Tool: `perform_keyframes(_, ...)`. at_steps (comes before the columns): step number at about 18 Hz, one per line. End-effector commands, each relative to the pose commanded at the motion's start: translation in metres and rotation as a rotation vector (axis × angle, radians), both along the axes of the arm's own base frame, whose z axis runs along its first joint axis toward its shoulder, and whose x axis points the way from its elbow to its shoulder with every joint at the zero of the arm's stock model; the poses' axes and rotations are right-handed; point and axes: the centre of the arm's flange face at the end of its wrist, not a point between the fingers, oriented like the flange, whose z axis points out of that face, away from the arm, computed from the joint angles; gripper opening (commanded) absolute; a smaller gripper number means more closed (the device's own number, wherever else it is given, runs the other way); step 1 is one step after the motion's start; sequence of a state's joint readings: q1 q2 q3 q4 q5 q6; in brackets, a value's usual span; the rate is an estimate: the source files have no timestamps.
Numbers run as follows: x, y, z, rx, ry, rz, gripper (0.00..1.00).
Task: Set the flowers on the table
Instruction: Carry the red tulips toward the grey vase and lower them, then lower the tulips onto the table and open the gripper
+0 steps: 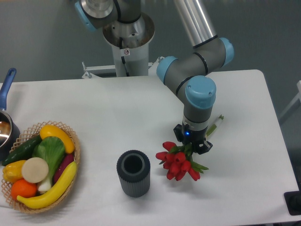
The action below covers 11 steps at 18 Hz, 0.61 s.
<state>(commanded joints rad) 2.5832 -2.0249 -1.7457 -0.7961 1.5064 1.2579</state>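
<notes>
Jaws (192, 147): clamped on the flowers (178, 162) at the stems, near the blooms.
Flowers' axis: red heads toward 7 o'clock of the jaws, stem ends toward 1 o'clock.
Position: low over the white surface (117, 117), at 3 o'clock of the dark vase (133, 173); contact unclear.
Next: lower, then release.

The gripper (192, 145) fingers were visible beneath the wrist. The picture's left edge cut off a pot (5, 127)
</notes>
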Motion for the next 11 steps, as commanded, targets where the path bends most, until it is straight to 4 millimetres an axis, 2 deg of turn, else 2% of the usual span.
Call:
perform_keyframes(4, 0.008, -0.007, -0.013, -0.020, -0.025, -0.003, 0.36)
perform_keyframes(6, 0.008, -0.006, -0.015, -0.021, -0.026, -0.003, 0.55)
perform_keyframes(8, 0.003, -0.006, -0.013, -0.019, -0.021, 0.001, 0.64)
perform_keyframes(9, 0.001, -0.008, -0.012, -0.018, -0.019, 0.005, 0.73)
perform_keyframes(11, 0.000, -0.011, -0.013, -0.019, -0.022, 0.010, 1.00)
